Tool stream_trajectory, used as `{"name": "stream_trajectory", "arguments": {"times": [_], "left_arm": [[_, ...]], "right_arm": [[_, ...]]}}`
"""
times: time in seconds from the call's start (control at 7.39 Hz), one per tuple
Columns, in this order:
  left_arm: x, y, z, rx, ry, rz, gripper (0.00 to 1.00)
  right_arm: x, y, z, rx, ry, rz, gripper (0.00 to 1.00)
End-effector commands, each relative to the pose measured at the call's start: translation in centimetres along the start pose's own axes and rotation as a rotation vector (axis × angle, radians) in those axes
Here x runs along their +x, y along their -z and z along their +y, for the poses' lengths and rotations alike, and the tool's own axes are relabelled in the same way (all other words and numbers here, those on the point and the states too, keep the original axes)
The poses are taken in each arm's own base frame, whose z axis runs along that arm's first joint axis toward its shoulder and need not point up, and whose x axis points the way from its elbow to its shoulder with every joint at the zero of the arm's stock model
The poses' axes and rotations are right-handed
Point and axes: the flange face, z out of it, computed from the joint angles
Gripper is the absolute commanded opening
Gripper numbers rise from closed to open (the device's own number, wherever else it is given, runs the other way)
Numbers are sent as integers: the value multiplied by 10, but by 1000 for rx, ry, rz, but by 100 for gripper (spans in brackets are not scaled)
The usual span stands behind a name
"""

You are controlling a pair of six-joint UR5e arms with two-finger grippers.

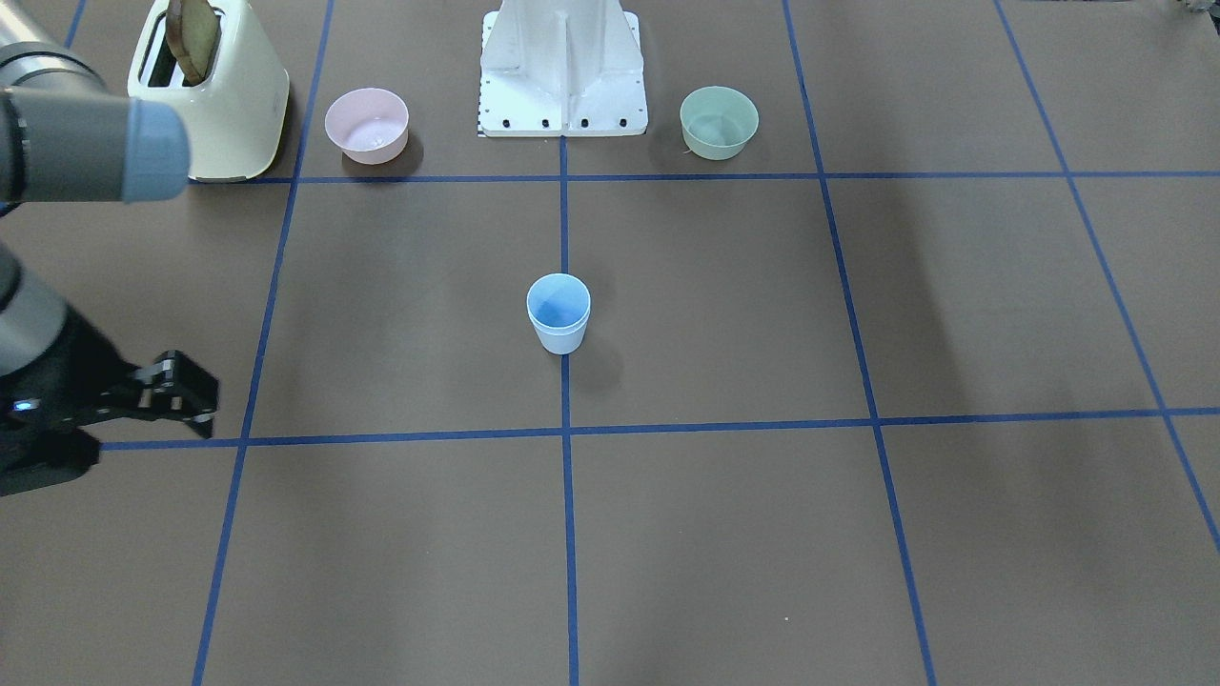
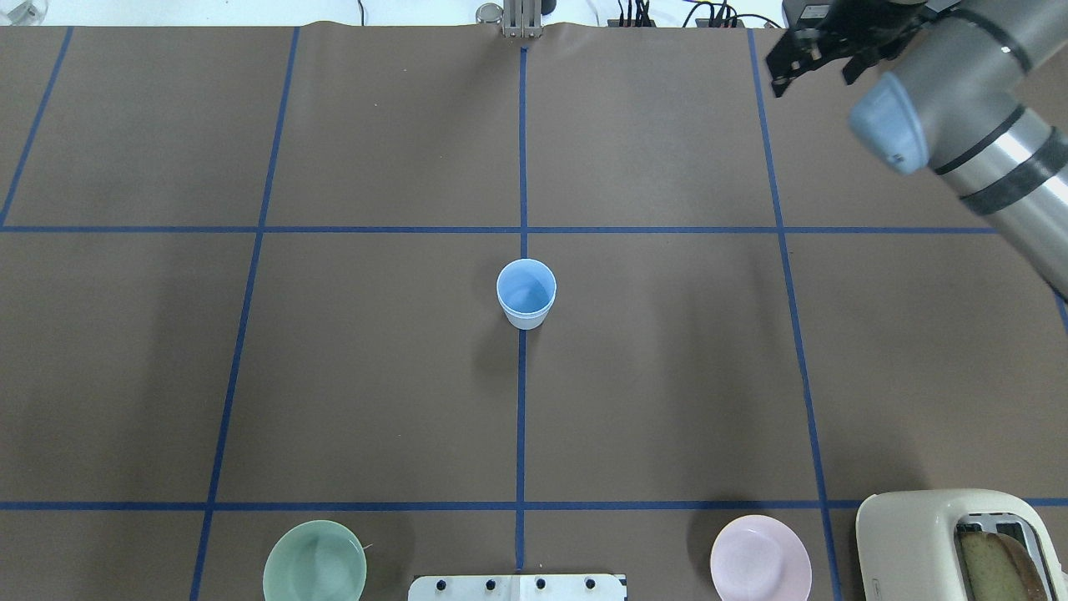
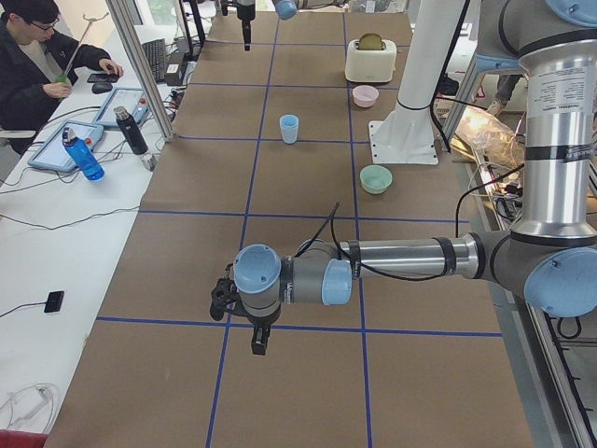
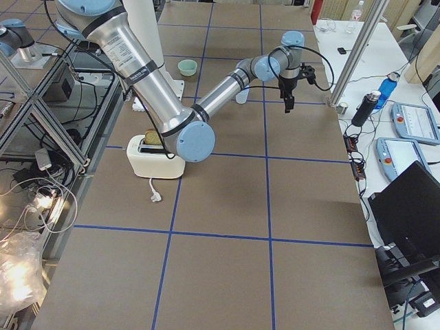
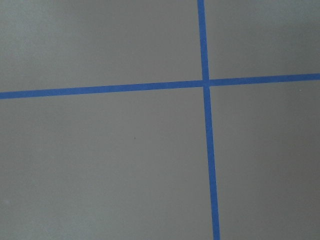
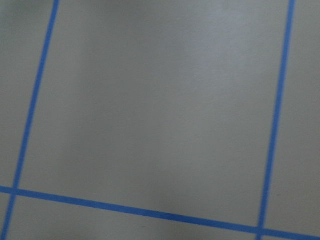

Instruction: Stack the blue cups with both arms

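The blue cups [image 1: 559, 312] stand upright on the table's centre line, one nested in the other, with a double rim showing; they also show in the overhead view [image 2: 526, 294] and the left side view [image 3: 289, 128]. My right gripper [image 1: 212, 395] is open and empty, far to the side of the cups, near the table's far edge [image 2: 811, 71]. My left gripper [image 3: 256, 343] shows only in the left side view, low over the table and far from the cups; I cannot tell whether it is open or shut. Both wrist views show only brown table paper and blue tape.
A pink bowl [image 2: 760, 558] and a cream toaster [image 2: 959, 542] holding bread sit near the base on the right. A mint-green bowl [image 2: 314, 561] sits near the base on the left. The white pedestal base [image 1: 562, 71] stands between the bowls. An operator [image 3: 37, 56] sits beside the table.
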Motion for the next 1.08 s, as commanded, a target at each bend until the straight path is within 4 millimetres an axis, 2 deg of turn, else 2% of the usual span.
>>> {"name": "stream_trajectory", "arguments": {"times": [0.0,0.14,0.27,0.41,0.54,0.68,0.81,0.95], "left_arm": [[13,-2,-3,-9,-42,-37,98],[11,-4,9,-13,-33,-35,98],[5,-11,27,-30,-17,-28,98],[8,-7,38,-27,-22,-30,98],[17,1,46,-13,-36,-32,98],[16,0,49,-16,-33,-33,98],[18,2,47,-10,-38,-34,98],[19,2,45,-10,-39,-34,98]], "right_arm": [[179,0,40,-54,91,19,100],[243,-12,87,-87,97,35,100],[292,-22,136,-115,36,41,100],[324,-30,172,-140,-23,45,100],[351,-40,210,-169,-85,46,100],[372,-38,236,-173,-133,48,100],[386,-27,245,-155,-158,54,100],[390,-23,248,-149,-169,55,100]]}}
